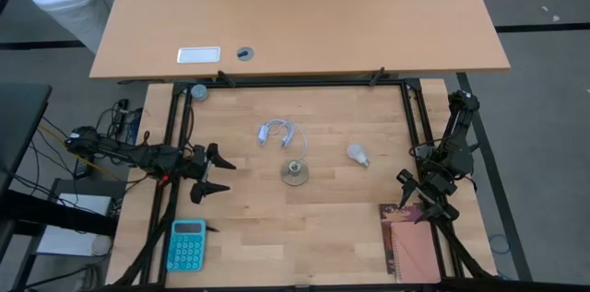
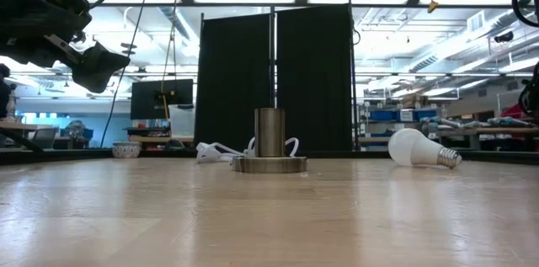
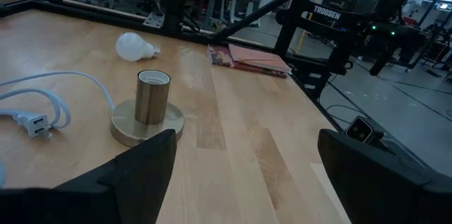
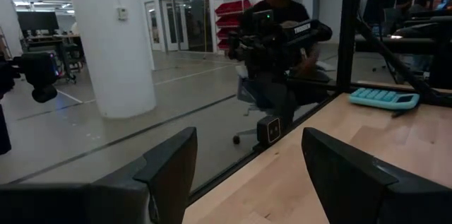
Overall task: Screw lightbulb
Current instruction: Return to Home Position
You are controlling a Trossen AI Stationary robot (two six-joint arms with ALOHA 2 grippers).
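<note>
The white lightbulb [image 1: 358, 154] [image 2: 417, 147] [image 3: 134, 46] lies on its side on the wooden table, right of centre. The brass socket [image 1: 294, 173] [image 2: 269, 142] [image 3: 150, 104] stands upright on its round base at mid-table, its opening up. Its white cable [image 1: 277, 133] [image 3: 42, 104] lies coiled behind it. My left gripper [image 1: 217, 170] [image 3: 244, 153] hovers open above the table's left side, pointing level at the socket. My right gripper [image 1: 417, 198] [image 4: 247, 153] hovers open at the right edge, pointing toward the near left corner. Neither touches anything.
A teal calculator [image 1: 186, 244] [image 4: 385, 97] lies at the near left corner. A reddish notebook [image 1: 412, 241] [image 3: 247, 58] lies at the near right corner. A black frame [image 1: 406, 99] borders the table. A person [image 4: 282, 12] sits beyond the table.
</note>
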